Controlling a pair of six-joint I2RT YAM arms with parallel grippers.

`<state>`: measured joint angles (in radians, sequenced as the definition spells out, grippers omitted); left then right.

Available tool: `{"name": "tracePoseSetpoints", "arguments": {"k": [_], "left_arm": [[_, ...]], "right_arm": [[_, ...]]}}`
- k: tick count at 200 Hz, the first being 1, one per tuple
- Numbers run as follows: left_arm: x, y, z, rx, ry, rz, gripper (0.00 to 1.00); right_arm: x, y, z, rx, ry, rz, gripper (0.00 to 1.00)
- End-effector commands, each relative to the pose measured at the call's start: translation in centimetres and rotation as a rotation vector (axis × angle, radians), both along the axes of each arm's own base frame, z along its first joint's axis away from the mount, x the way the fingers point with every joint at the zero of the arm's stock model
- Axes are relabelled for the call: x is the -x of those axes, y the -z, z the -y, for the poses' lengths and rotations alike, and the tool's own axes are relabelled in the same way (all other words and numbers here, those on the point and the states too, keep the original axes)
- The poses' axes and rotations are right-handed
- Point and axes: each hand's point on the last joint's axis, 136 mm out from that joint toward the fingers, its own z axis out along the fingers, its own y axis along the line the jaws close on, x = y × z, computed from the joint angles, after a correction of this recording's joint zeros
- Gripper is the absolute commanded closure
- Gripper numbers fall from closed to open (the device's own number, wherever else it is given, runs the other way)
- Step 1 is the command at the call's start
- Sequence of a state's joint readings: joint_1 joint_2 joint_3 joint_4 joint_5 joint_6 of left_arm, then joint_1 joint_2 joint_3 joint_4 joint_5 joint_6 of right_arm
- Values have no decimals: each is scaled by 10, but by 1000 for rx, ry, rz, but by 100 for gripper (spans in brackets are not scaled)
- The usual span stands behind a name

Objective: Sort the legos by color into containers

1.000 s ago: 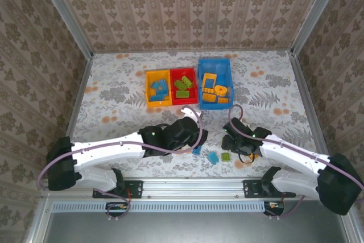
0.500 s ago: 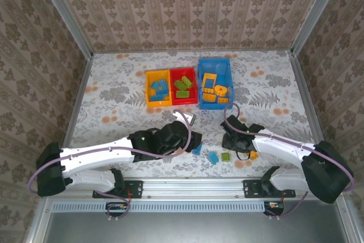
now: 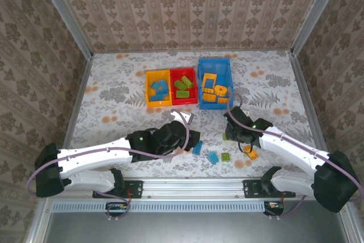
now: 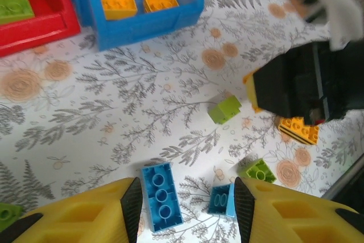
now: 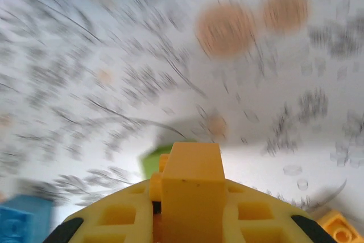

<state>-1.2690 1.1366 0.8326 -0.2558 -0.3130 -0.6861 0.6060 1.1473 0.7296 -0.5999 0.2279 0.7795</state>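
Surface: flat tabletop [image 3: 114, 101] under a white cloth printed with grey ferns and orange blooms.
Room: damask wallpaper [image 3: 187, 9] on 3 sides. An aluminium rail [image 3: 187, 185] runs along the near edge.

Containers: 3 open rectangular bins of glossy plastic stand side by side at the far middle.
- The yellow-orange bin [image 3: 159, 104] holds blue pieces.
- The red bin [image 3: 185, 102] holds green ones.
- The larger blue bin [image 3: 214, 61] holds orange-yellow ones.

Loose legos: hard, studded, square-edged, lying on the cloth near the rail between the arms.
- A long blue brick [image 4: 161, 196].
- A short blue brick [image 4: 220, 200].
- 3 light green bricks, the first green brick [image 4: 224, 109], the second green brick [image 4: 257, 170] and the third green brick.
- An orange brick [image 4: 298, 129].

Left gripper [image 4: 185, 197]: ribbed yellow fingers stand apart with nothing between them, above the long blue brick.

Right gripper [image 5: 191, 220]: fingers are clamped on an orange-yellow brick [image 5: 191, 186], held above the cloth. That wrist view is blurred.
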Motion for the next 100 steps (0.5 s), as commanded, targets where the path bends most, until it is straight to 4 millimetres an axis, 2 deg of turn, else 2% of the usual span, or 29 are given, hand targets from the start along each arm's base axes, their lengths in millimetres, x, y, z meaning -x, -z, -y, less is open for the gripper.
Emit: {"name": "tracePoseSetpoints", "arguments": {"k": [1,27,36,62,100], "left_arm": [[-15,-49,-8,61,-60,101,51],[-34,-69,-15,72,-106,127,51],[-42,-73,-18,83,-123,129,51],[-59,-81,-20,107,-152,124,51],[-70,-82,-17,119,-156,121,51]], "right_arm": [[-35,-38,-2,63,-52,98,87],[-88,-55,-16,73,-73,134,88],[-108,-50,-19,89,-73,118,88],[-163,-52,-23,164,-69,117,88],[-218,-40,-16,267,-29,98,88]]}}
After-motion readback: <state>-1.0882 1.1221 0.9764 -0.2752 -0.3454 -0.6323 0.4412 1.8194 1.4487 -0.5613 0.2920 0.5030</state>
